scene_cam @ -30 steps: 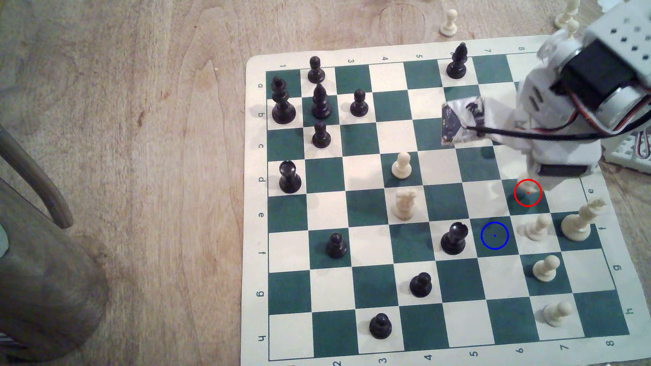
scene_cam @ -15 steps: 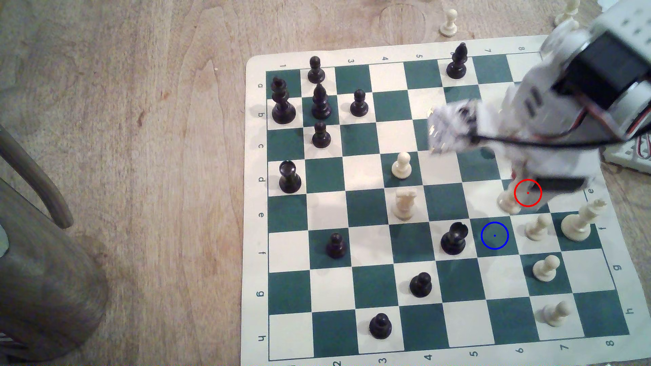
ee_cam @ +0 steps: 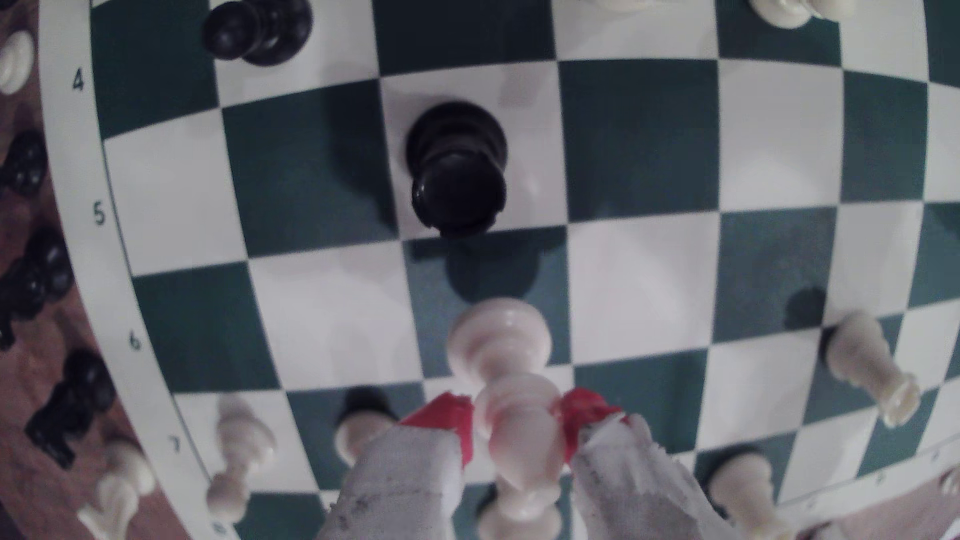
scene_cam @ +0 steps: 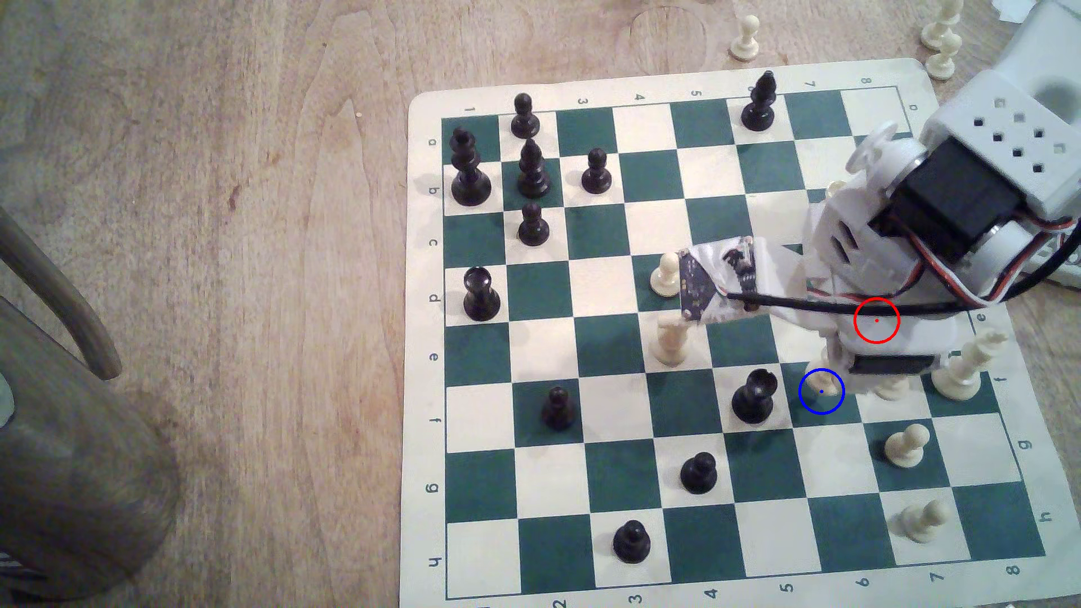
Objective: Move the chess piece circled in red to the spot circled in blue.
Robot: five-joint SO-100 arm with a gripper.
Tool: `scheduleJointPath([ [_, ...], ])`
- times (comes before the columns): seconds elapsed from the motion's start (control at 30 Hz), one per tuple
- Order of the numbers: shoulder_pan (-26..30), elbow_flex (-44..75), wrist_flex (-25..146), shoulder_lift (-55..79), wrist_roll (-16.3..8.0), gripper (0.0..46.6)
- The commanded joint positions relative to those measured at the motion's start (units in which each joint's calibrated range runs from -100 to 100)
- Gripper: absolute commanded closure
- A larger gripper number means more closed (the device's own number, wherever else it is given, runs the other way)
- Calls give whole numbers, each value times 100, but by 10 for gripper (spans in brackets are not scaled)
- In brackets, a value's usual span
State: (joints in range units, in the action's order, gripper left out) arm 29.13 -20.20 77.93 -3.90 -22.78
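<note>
Cream chess piece (ee_cam: pixel 511 415) held above the spot (scene_cam: pixel 833 406).

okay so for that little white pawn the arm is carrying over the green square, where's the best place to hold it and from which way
Grip the chess piece at its upper part, around the head and collar, coming down from above with one of the red pads on each side. The narrow waist between wider base and rounded top helps stop it slipping. That is how the gripper has it in the wrist view, jaws closed on the piece, over the spot.

1. Arm body hides most of the chess piece (scene_cam: pixel 818 383) in the exterior view.
2. Red ring (scene_cam: pixel 876 320) overlays the arm; its square is hidden.
3. Cream knight (scene_cam: pixel 670 342) partly covered by the wrist camera board (scene_cam: pixel 711 280).
</note>
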Motion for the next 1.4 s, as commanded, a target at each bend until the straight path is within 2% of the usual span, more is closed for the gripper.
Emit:
scheduleJointPath([
  [0.0, 32, 406, -78, 8, -24, 451],
  [1.3, -78, 325, -389, 602, -24, 447],
  [1.37, -85, 306, -414, 610, -68, 337],
])
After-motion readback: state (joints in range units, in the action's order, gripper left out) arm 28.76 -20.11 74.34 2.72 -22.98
